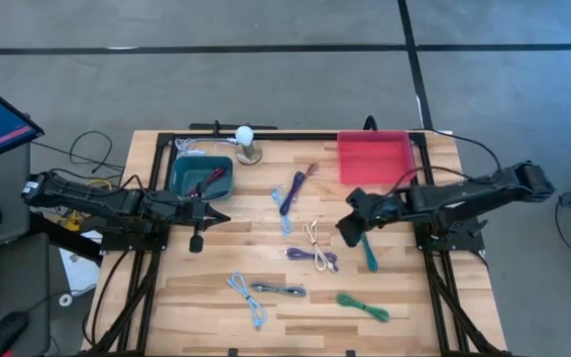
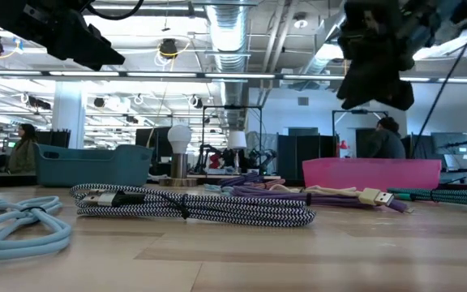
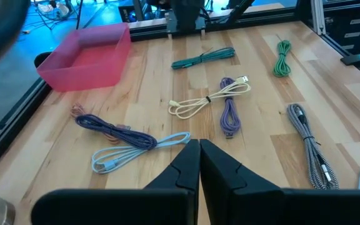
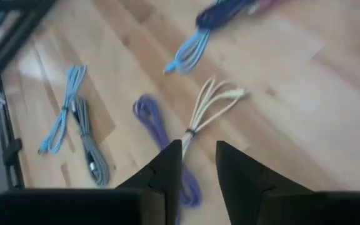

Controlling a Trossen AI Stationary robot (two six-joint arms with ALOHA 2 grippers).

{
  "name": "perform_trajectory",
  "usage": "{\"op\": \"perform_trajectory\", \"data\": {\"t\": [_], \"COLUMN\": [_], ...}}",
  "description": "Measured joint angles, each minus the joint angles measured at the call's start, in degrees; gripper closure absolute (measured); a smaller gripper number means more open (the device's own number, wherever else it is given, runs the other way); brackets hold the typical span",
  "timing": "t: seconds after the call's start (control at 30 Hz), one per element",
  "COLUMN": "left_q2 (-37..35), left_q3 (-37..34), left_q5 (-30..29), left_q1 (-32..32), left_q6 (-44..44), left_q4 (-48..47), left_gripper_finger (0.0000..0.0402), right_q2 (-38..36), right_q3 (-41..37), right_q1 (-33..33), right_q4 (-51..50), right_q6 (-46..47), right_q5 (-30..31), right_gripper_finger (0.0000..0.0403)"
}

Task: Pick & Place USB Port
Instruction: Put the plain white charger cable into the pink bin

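Nearest the low camera: pale blue cable (image 2: 19, 227) and zebra-braided cable (image 2: 193, 207) on bench (image 1: 414, 297). Right gripper (image 4: 197, 164) above cream cable (image 4: 214, 103), fingers slightly parted, empty. Left gripper (image 3: 199, 164) beside teal bin (image 1: 199, 177), fingers pressed together, empty. Red tray (image 1: 375, 157) at far edge.

We see from above the cream cable (image 1: 312, 236) in the table's middle. Our right gripper (image 1: 350, 230) hovers just right of it; our left gripper (image 1: 197, 241) well left.
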Motion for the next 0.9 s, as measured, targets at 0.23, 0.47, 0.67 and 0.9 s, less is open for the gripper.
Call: {"op": "perform_trajectory", "data": {"t": [0.23, 0.47, 0.67, 0.9], "left_q2": [0.00, 0.00, -0.01, 0.00], "left_q3": [0.02, 0.04, 0.04, 0.07], "left_q5": [0.00, 0.00, 0.00, 0.00], "left_q1": [0.00, 0.00, 0.00, 0.00], "left_q6": [-0.02, -0.02, -0.02, -0.01], "left_q4": [0.00, -0.02, -0.04, -0.01], "left_gripper_finger": [0.0389, 0.0389, 0.0389, 0.0389], "right_q2": [10.35, 19.55, 25.61, 30.68], "right_q3": [3.58, 6.52, 9.08, 14.13], "right_q1": [0.00, -0.09, -0.20, -0.34], "right_q4": [0.37, 0.61, 2.15, 2.53], "right_q6": [1.22, 2.79, 4.35, 2.06], "right_q5": [-3.21, -5.47, -12.58, -13.70], "right_gripper_finger": [0.0267, 0.0216, 0.0187, 0.0176]}}
